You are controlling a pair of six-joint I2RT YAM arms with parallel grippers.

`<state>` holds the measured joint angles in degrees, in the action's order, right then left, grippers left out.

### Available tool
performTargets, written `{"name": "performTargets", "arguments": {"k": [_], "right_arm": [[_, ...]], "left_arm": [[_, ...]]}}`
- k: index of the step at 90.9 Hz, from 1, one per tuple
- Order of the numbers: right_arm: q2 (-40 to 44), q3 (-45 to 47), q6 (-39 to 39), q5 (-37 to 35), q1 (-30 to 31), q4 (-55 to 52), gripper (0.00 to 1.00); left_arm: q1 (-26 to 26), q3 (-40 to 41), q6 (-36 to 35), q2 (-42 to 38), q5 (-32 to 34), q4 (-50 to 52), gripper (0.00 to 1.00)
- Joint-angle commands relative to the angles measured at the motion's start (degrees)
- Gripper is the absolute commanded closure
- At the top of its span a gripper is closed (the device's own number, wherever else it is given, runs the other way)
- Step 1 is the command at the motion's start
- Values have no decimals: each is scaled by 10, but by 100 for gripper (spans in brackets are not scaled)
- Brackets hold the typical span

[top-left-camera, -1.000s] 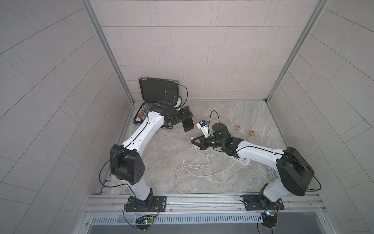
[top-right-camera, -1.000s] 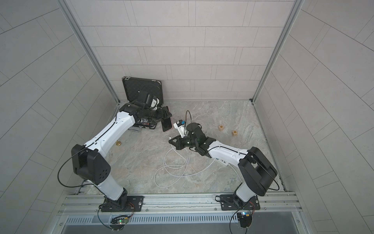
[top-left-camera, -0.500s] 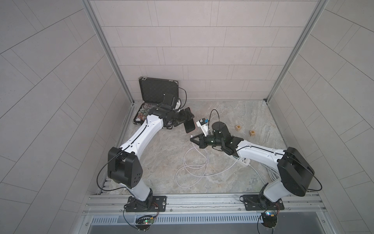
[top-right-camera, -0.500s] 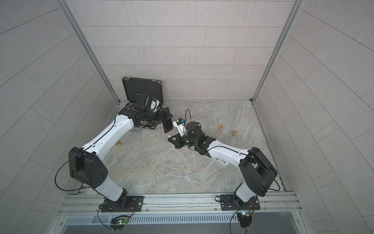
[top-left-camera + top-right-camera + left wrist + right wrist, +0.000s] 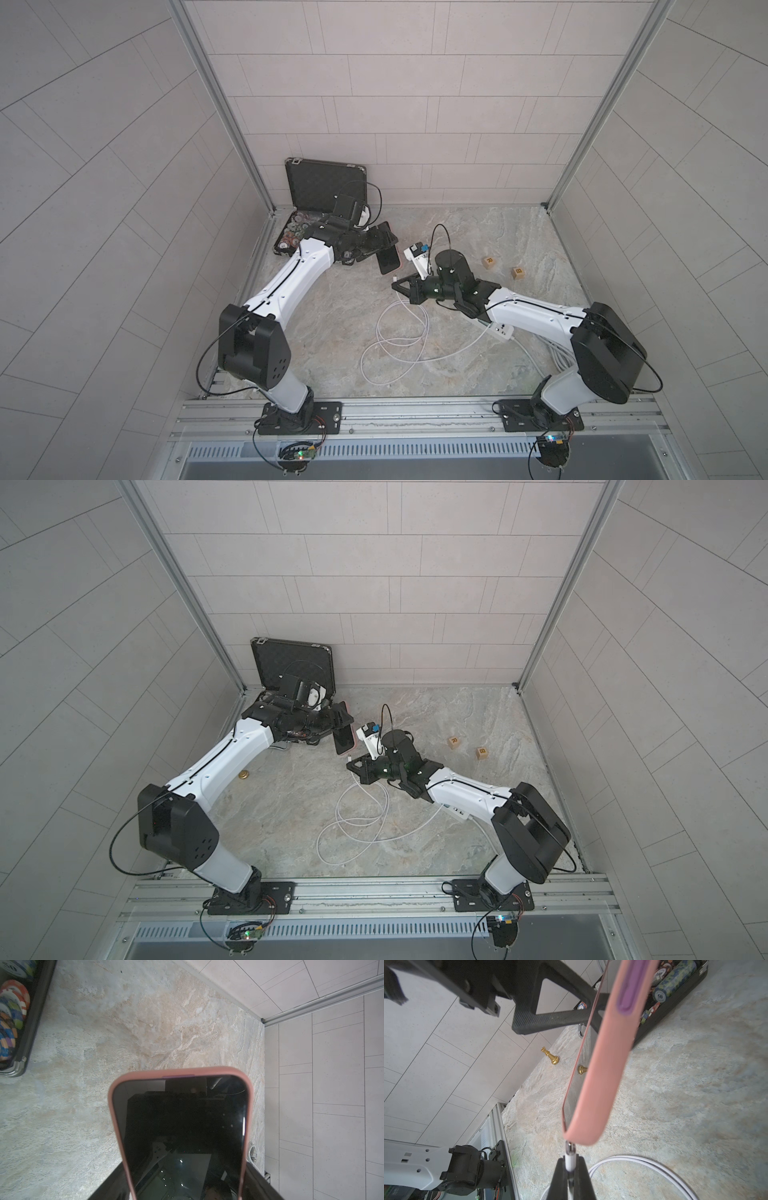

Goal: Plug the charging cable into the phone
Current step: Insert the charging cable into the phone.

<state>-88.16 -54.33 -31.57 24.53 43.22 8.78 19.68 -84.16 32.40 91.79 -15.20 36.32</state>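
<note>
Well, the left gripper clasped the phone across its width, clear of the table, while the right gripper was pinched tight on the charging cable at its white plug, whose metal tip sat right at the phone's near end

The flat rectangular phone is shown with a glossy black screen, a salmon-pink rim and a purple side button. The thin charging cable is white, tipped in silver metal. The stone surface is veined in beige and grey. Round poker chips are striped in red, blue, green and, seemingly, purple. A small metal chess piece is coloured gold. Tan wooden cubes are marked with dark letters.
</note>
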Motion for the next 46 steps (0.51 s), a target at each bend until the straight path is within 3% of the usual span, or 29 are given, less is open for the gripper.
{"name": "performTargets", "arguments": {"k": [1,46], "right_arm": [[14,-12,11,-12,-2,-3,100],[-4,-21,-2,11,-5,25,100]], "left_arm": [[4,0,-6,-20,-6,-24,27],[8,2,-4,-13,1,-26,27]]}}
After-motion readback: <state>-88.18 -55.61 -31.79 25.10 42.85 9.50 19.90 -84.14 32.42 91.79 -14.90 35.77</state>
